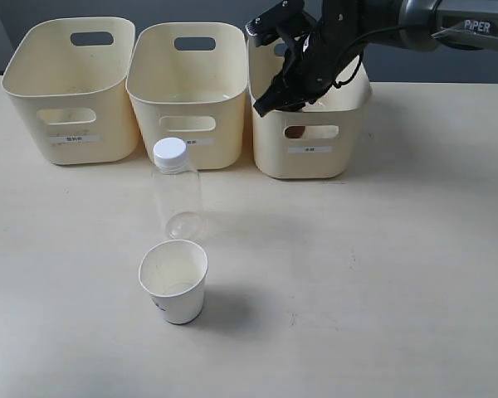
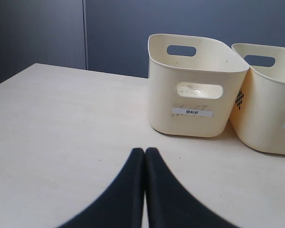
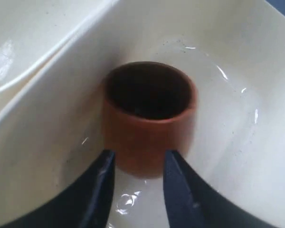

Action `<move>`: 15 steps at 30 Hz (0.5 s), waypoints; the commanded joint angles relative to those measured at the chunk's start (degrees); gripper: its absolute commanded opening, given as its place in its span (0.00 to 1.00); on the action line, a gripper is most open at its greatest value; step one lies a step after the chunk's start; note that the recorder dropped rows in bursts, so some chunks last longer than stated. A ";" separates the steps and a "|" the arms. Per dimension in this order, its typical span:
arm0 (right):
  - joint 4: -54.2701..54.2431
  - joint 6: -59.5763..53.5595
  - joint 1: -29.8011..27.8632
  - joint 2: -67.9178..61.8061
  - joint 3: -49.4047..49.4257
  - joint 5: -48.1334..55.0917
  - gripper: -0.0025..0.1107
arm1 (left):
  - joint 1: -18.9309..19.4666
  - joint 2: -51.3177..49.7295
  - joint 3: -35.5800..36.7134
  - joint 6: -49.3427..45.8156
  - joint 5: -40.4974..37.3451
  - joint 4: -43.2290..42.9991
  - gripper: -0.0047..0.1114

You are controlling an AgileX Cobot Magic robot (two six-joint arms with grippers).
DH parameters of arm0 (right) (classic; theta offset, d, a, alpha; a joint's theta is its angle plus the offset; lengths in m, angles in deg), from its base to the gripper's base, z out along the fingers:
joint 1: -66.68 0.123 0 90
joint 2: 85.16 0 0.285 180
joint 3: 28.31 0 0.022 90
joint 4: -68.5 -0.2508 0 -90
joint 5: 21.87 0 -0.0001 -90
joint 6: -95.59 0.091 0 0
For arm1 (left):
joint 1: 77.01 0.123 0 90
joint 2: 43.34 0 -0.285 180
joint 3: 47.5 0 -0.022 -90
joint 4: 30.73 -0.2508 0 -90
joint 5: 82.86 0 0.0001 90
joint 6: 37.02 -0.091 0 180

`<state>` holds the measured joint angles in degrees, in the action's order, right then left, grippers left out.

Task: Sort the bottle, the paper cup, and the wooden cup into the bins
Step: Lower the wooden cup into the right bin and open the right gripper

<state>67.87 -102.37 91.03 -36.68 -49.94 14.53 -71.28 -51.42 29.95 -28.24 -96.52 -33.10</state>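
Note:
The wooden cup (image 3: 147,114) stands upright inside the right bin (image 1: 311,162), and a brown patch of it (image 1: 295,131) shows through the front handle cut-out. My right gripper (image 3: 138,156) hovers over that bin (image 3: 247,123), open, its tips either side of the cup's base and nearer the camera. In the exterior view the right gripper (image 1: 270,101) sits at the bin's rim. The clear bottle (image 1: 178,195) stands on the table, with the white paper cup (image 1: 174,282) just in front of it. My left gripper (image 2: 145,151) is shut on nothing, low over the table.
The left bin (image 1: 66,91) and middle bin (image 1: 187,95) stand side by side at the back. The left wrist view shows the left bin (image 2: 194,90) and part of the middle bin (image 2: 266,109) ahead. The middle bin's wall (image 3: 28,42) borders the right one.

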 commanded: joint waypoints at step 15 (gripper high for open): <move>-3.74 -2.13 -0.22 11.30 -0.31 4.10 0.34 | -0.20 0.29 -0.23 0.08 0.42 -0.07 0.04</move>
<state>66.77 -102.53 91.03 -28.42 -49.94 16.14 -71.28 -51.42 29.95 -28.24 -96.52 -33.10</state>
